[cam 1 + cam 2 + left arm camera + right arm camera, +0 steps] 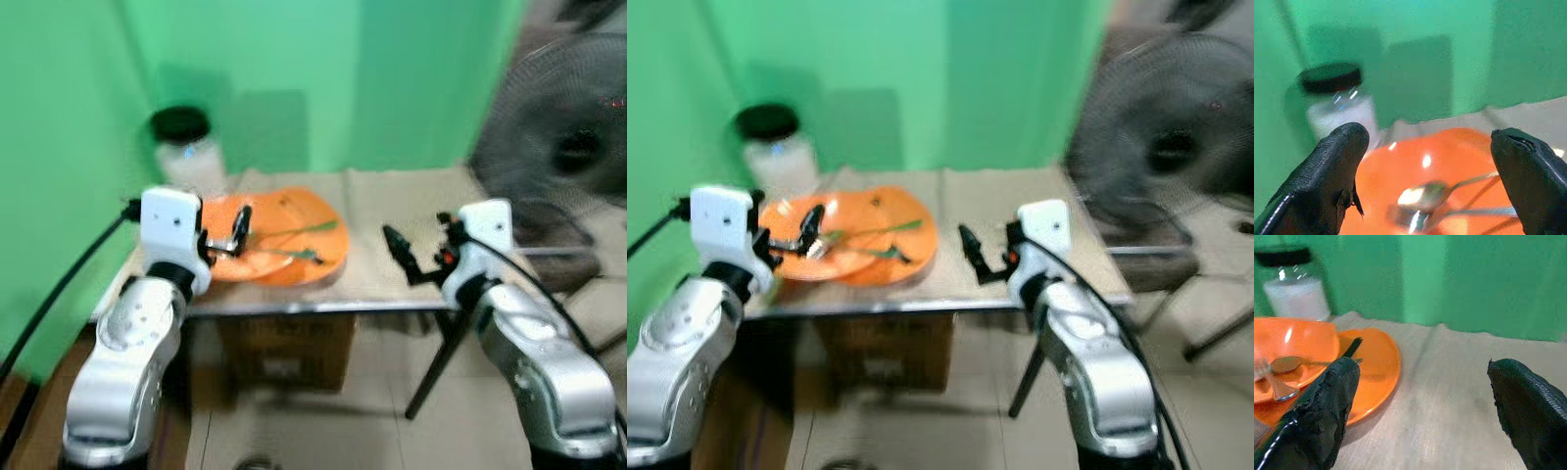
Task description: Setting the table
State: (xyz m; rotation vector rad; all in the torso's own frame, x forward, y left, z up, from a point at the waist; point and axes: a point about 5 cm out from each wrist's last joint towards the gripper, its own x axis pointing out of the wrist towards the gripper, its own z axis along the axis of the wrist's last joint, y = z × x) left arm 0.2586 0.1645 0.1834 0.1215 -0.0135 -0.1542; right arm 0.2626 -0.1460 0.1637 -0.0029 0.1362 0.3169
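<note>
- A small table [392,284] with a pale cloth-like top and a metal front edge stands against a green wall.
- Orange plates [313,257] lie on its left part, overlapping; they sit just ahead of the left claw [238,233], whose fingers are spread over them.
- A spoon and a fork rest on the plates, between the left claw's fingers in the wrist view.
- A jar [188,152] with a black lid and white contents stands at the back left corner, beyond the left claw.
- The bare cloth lies under and ahead of the right claw [400,253], plates to its left.
</note>
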